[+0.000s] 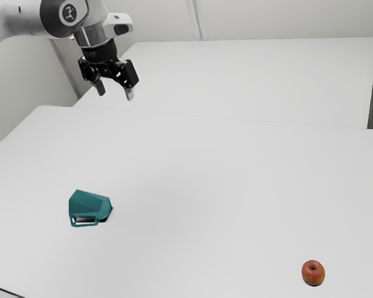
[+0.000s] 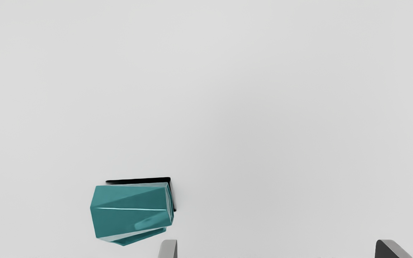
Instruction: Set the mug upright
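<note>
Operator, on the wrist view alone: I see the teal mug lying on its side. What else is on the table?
Observer: A red apple, well toward the exterior view's right from the mug.
Operator: Is the tool down at the table?
Observer: No, it hangs raised, in the exterior view's upper left.
Operator: Does the mug's handle have an opening?
Observer: Yes, the handle is a loop around a gap, toward the exterior view's bottom edge.

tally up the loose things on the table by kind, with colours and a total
mug: 1, teal, lying on its side
apple: 1, red
total: 2
</note>
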